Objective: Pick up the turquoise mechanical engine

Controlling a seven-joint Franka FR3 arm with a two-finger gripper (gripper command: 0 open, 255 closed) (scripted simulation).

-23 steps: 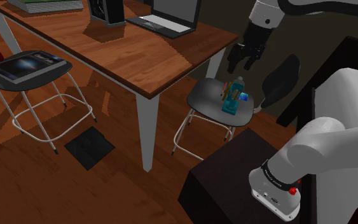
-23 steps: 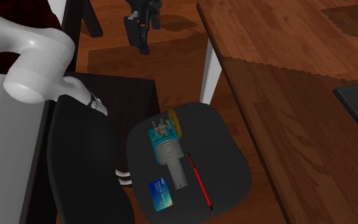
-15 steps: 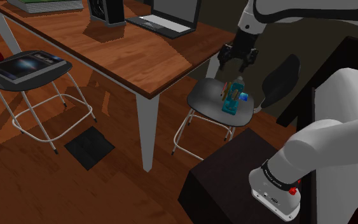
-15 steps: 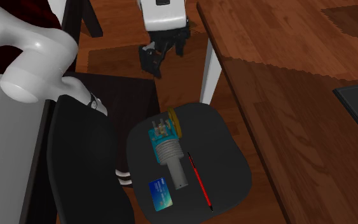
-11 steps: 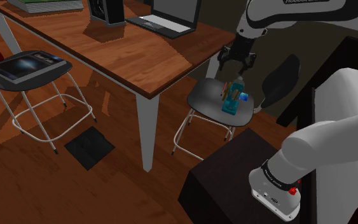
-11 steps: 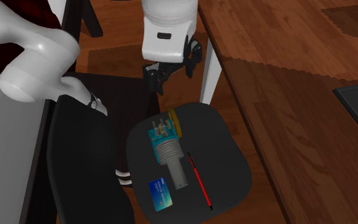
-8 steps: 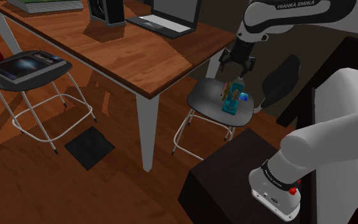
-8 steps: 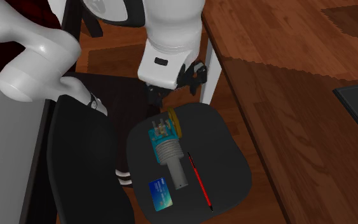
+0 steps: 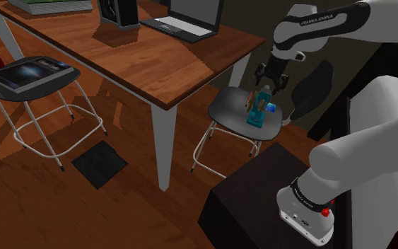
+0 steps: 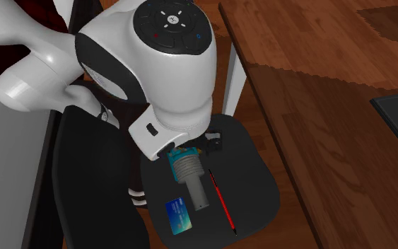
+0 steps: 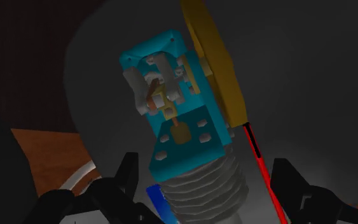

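Gripper fingers stand wide apart, touching nothing, with the turquoise engine lying between and beyond them. It rests flat on the dark chair seat, lower centre of the second exterior view, beside a red pen and a blue card.

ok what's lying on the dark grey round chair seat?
A turquoise mechanical engine with a grey ribbed cylinder, a thin red pen beside it, and a small blue card. In the second exterior view the white arm's wrist covers most of its turquoise end.
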